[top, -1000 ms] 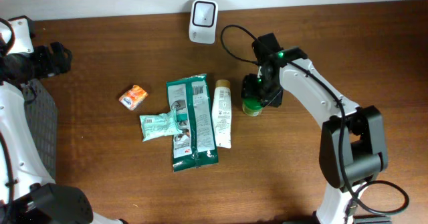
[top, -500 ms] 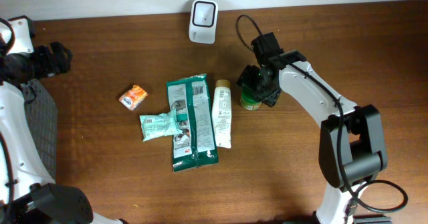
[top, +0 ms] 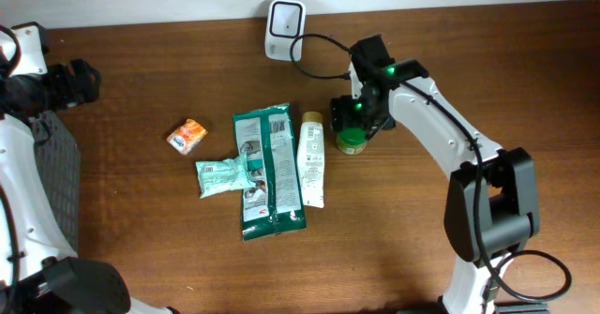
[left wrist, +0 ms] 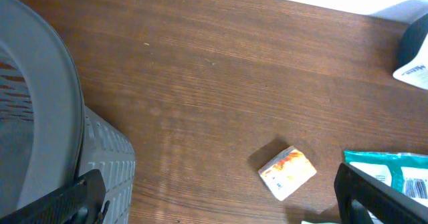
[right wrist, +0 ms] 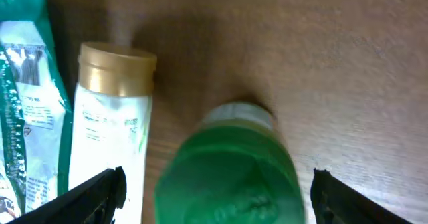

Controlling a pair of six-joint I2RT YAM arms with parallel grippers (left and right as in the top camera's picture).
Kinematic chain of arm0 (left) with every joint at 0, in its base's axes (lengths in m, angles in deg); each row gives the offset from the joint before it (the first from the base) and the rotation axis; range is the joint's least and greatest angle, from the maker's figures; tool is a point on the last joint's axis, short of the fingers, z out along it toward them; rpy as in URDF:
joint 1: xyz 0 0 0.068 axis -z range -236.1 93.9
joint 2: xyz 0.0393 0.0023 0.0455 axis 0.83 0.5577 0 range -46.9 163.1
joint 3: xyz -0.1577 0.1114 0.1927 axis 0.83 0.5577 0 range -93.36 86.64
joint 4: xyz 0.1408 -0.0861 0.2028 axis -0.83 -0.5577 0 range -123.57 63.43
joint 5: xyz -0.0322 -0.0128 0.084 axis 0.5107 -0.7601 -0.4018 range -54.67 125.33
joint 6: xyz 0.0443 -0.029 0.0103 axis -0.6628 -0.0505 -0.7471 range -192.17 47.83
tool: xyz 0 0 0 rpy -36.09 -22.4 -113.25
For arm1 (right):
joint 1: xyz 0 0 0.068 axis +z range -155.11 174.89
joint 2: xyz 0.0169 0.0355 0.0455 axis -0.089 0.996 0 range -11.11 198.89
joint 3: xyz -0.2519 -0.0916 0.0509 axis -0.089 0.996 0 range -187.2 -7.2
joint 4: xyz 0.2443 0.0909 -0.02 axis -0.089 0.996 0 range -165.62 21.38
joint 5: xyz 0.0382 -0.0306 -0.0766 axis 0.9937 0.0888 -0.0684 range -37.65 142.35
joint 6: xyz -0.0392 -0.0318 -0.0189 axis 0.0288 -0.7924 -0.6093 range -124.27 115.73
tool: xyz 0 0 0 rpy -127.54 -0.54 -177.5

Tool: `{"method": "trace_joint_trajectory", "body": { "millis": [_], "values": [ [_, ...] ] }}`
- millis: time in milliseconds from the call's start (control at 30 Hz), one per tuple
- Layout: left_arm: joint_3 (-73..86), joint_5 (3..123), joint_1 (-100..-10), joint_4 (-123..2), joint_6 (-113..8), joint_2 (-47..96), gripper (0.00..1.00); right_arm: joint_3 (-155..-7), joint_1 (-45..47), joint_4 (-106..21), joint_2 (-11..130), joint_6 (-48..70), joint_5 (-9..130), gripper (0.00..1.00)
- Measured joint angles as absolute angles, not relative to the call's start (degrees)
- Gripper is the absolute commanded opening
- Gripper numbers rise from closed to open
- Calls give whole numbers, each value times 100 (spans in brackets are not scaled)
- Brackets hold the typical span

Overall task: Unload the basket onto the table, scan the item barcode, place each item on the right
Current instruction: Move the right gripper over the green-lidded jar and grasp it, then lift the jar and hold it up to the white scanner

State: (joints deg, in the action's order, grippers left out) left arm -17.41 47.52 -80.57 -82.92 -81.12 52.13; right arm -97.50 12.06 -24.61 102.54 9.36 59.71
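Green bottle (right wrist: pixel 231 167) is straddled by the spread right gripper (right wrist: pixel 217 190). Tube (right wrist: pixel 107 137) is parked at its 9 o'clock, table (right wrist: pixel 348 63) left bare at 3. Left gripper (left wrist: pixel 221 197) is spread too.

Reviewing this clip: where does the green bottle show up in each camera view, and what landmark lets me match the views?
Overhead: the green bottle is in the upper centre-right, just right of the white tube.
Left wrist: not in it.
Right wrist: lower centre, seen from above.
Shared landmark: the white tube, which lies left of the bottle in both the overhead and the right wrist view.
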Motion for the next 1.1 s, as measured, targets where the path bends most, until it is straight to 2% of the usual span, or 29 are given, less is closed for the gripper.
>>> {"method": "trace_joint_trajectory", "body": {
  "millis": [133,333,433,467,533,733,900,1100],
  "values": [
    [-1741,4752,-8057,-8295,-8112,5213,99,-9652,1283,-2649,10265,879,5967,82],
    [-1741,4752,-8057,-8292,-8112,5211,99,-9617,1283,-2640,10558,1121,5947,63],
    [-1741,4752,-8057,-8295,-8110,5213,99,-9665,1265,-2426,10555,1519,5929,59],
    [-1741,4752,-8057,-8295,-8112,5213,99,-9729,1246,-2245,10555,1626,5947,56],
    [-1741,4752,-8055,-8290,-8112,5213,99,-9927,1088,-1771,10560,1959,6246,44],
    [-1741,4752,-8055,-8295,-8112,5213,99,-10264,339,-1622,10564,3687,8985,43],
    [-1741,4752,-8057,-8295,-8112,5211,99,-10264,422,-1948,10564,5106,10576,37],
    [-1741,4752,-8055,-8295,-8112,5213,99,-10268,734,-3189,10564,6754,11151,37]
  ]
}}
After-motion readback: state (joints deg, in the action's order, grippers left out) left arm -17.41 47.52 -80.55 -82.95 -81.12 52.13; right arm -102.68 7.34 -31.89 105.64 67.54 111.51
